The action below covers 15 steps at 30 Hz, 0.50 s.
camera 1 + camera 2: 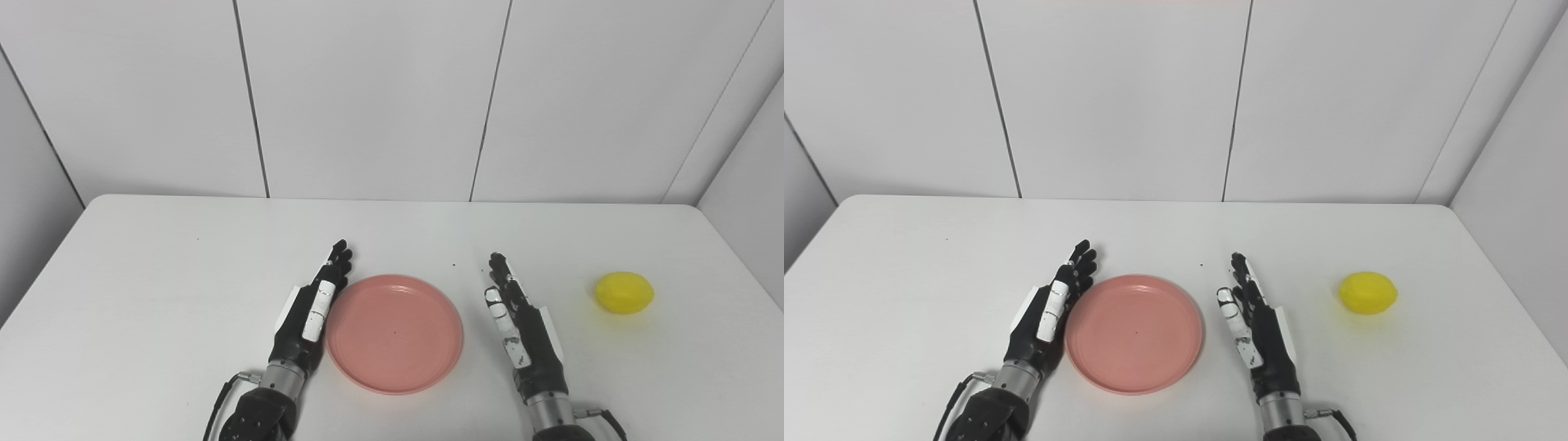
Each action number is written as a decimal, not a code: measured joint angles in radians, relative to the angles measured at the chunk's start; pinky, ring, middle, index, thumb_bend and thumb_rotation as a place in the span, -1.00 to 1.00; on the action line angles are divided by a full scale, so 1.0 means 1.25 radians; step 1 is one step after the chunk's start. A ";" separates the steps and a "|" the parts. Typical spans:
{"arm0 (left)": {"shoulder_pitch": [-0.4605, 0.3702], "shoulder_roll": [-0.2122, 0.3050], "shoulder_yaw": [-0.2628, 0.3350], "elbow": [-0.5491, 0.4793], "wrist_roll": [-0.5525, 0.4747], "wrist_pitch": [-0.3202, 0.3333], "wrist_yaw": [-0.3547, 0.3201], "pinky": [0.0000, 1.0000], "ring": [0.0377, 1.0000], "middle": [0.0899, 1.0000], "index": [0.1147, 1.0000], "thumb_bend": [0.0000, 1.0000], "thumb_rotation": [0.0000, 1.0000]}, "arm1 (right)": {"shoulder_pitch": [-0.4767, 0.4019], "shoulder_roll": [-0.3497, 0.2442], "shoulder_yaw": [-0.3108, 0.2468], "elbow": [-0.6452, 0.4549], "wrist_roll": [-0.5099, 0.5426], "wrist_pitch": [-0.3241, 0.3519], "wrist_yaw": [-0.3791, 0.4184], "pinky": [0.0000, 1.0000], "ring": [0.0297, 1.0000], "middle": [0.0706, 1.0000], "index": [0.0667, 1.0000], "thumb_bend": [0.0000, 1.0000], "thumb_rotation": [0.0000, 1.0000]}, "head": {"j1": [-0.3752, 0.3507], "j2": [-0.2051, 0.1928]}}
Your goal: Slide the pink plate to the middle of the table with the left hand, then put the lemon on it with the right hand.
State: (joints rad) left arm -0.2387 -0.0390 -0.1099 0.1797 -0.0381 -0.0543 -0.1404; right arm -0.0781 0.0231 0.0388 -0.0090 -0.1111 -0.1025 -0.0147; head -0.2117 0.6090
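Plate part looks done from my end: pink plate (394, 333) sits mid-table, left hand (312, 309) flat against its rim, empty. Lemon (625, 293) untouched far right; right hand (520, 324) open, empty.

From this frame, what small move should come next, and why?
Probably the right hand should reach right toward the lemon. The pink plate already lies near the table's middle with nothing on it, the left hand open beside its rim, and the lemon sits apart.
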 measured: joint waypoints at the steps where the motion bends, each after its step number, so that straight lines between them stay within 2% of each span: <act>1: 0.000 0.000 0.001 -0.001 -0.001 0.000 0.000 1.00 0.97 0.96 0.96 0.64 1.00 | 0.000 0.001 0.001 0.000 -0.003 0.000 -0.002 0.93 0.95 0.90 0.87 0.36 0.87 | -0.001 0.001; 7: 0.002 0.000 0.008 -0.004 -0.008 0.000 -0.003 1.00 0.96 0.95 0.95 0.64 1.00 | -0.001 0.001 0.005 0.000 -0.012 0.000 -0.003 0.98 0.98 0.95 0.94 0.28 0.90 | -0.018 0.005; 12: 0.002 -0.001 0.013 -0.005 -0.028 0.000 -0.011 0.98 0.95 0.95 0.95 0.61 1.00 | -0.001 -0.010 0.005 -0.004 -0.016 0.000 0.002 1.00 0.99 0.94 0.96 0.30 0.95 | -0.040 0.004; 15: 0.002 -0.002 0.017 -0.007 -0.042 0.000 -0.015 0.96 0.94 0.93 0.92 0.60 1.00 | -0.005 -0.021 -0.008 -0.009 -0.039 0.000 -0.009 0.92 0.97 0.94 0.95 0.29 0.96 | -0.052 0.005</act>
State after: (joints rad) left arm -0.2364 -0.0410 -0.0882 0.1715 -0.0906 -0.0543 -0.1588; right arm -0.0848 -0.0037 0.0284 -0.0203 -0.1592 -0.1021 -0.0254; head -0.2761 0.6151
